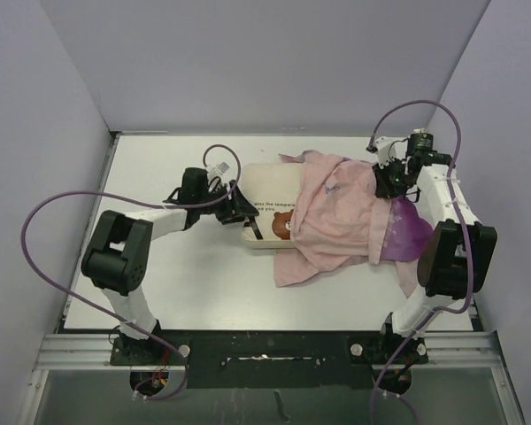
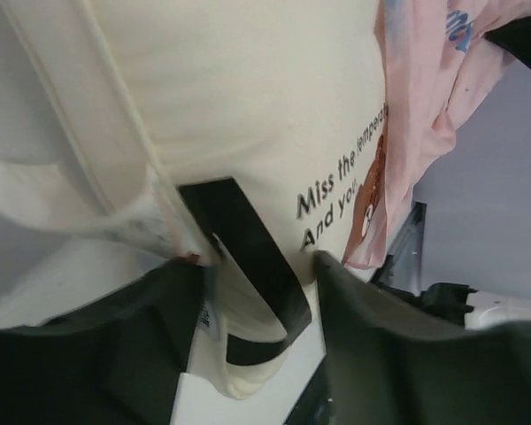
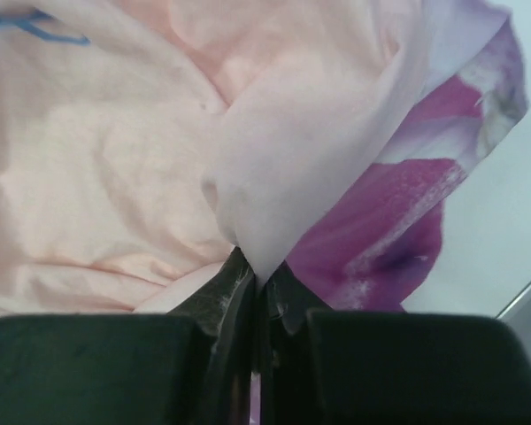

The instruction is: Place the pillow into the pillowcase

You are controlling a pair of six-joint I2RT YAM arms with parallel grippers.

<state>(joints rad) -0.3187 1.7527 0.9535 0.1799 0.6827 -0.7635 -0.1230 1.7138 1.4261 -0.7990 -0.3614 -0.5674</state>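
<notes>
The cream pillow lies across the middle of the table, its bear face showing. The pillowcase is draped pale pink side up over the pillow's right half, and its purple side spills out to the right. My left gripper is at the pillow's left end. In the left wrist view its jaws are about half open and closing, both fingers touching the pillow's corner where a black band crosses it. My right gripper is shut on a pinched fold of the pillowcase at its far right edge.
The white table is boxed in by grey walls on the left, back and right. A purple cable loops out from the left arm, and another arcs over the right arm. A metal rail runs along the near edge.
</notes>
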